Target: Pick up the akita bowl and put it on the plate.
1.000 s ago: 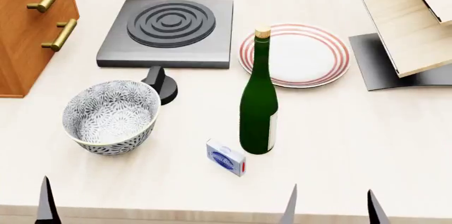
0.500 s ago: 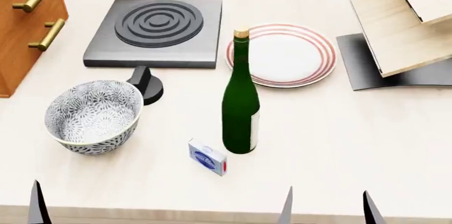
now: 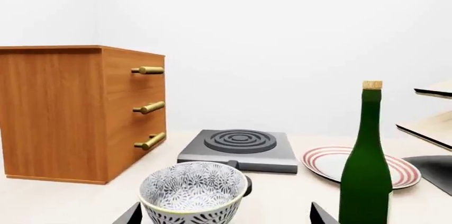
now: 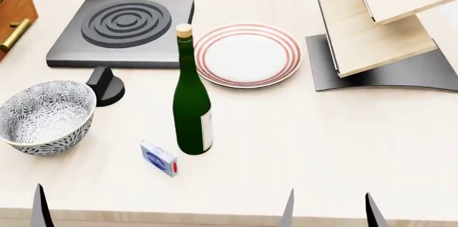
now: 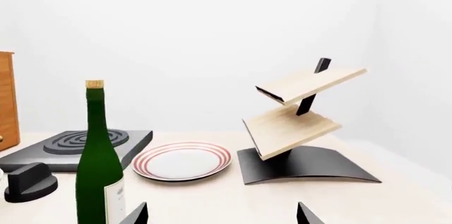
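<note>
One bowl [image 4: 44, 117], patterned in dense dark grey-blue on white, stands upright near the left edge of the pale counter [image 4: 322, 141], toward its front, touching nothing. One plate [image 4: 248, 54], white with thin red rings, lies flat toward the back edge near the middle, well apart from the bowl. Between them stands one green bottle [image 4: 192, 114] with a cork, upright, and just beside its base, on the front side, lies one small blue-and-white box [image 4: 159, 158]. One dark square burner [image 4: 122, 31] with raised rings sits at the back, left of the plate, and one black knob [image 4: 105, 85] stands just in front of it, near the bowl but apart from it. One two-tier wooden shelf [image 4: 376, 20] on a curved black base occupies the back right, and one wooden drawer chest [image 3: 81, 110] with three brass handles stands at the back left corner. My left gripper [image 3: 224, 216] shows two dark fingertips spread wide on either side of the bowl, in front of it, holding nothing; my right gripper [image 5: 221, 214] likewise shows two tips set apart and empty, level with the bottle and plate. The counter is smooth and cream-coloured; the walls behind are plain white.
</note>
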Motion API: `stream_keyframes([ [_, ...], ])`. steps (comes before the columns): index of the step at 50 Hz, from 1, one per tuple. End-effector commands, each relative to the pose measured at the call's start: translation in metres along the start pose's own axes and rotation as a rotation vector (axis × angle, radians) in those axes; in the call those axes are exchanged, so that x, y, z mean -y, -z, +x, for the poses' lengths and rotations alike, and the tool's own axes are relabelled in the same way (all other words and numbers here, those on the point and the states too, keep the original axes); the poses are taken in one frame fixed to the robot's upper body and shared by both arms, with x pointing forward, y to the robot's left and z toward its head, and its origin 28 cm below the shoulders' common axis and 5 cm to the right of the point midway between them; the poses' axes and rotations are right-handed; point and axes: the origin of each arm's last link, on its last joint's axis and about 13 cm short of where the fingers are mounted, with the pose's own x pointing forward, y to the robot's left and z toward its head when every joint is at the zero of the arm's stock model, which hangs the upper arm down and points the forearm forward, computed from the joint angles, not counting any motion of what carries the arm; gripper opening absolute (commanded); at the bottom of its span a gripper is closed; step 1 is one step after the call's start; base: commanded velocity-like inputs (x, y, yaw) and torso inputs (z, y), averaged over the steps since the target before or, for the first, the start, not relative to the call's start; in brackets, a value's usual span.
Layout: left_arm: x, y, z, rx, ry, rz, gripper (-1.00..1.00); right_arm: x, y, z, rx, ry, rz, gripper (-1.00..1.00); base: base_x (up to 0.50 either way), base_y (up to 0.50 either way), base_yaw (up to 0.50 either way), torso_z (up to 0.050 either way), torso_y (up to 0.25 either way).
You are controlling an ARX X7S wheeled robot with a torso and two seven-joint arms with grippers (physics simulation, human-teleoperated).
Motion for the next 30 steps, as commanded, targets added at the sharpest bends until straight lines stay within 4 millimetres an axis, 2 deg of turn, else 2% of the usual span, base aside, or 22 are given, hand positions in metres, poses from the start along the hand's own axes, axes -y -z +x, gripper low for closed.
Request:
stream_keyframes([
  [1, -0.0003, 0.0003, -0.0004, 0.001, 0.0, 0.0, 1.0, -0.0022, 0.0012, -0.0003, 0.005, 0.006, -0.012, 1.0, 0.0, 0.0, 0.0, 0.0, 0.0],
  [30, 0.0007, 0.0005, -0.0017, 0.019, 0.007, -0.009, 1.0, -0.0072, 0.0033, -0.0018, 0.014, -0.025, -0.044, 1.0, 0.09, 0.0, 0.0, 0.0, 0.0],
])
